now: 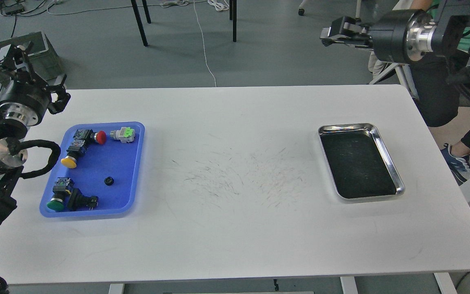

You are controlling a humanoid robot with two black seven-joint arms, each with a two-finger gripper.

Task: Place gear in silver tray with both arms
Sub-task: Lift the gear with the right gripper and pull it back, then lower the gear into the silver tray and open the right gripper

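The gear (108,181) is a small black round part lying in the blue tray (133,163) at the left of the table. The silver tray (386,149) lies at the right, with nothing in it. My left gripper (35,75) hangs above the table's far left corner, beyond the blue tray, with its claws spread and nothing in them. My right gripper (327,37) is raised high beyond the table's far edge, above and behind the silver tray. Its fingers lie close together and hold nothing.
The blue tray also holds several push-button switches: a red one (100,137), a yellow one (68,162), a green one (56,204), and a grey-green part (123,134). A green crate (18,49) and chair legs stand behind the table. A person sits at the far right.
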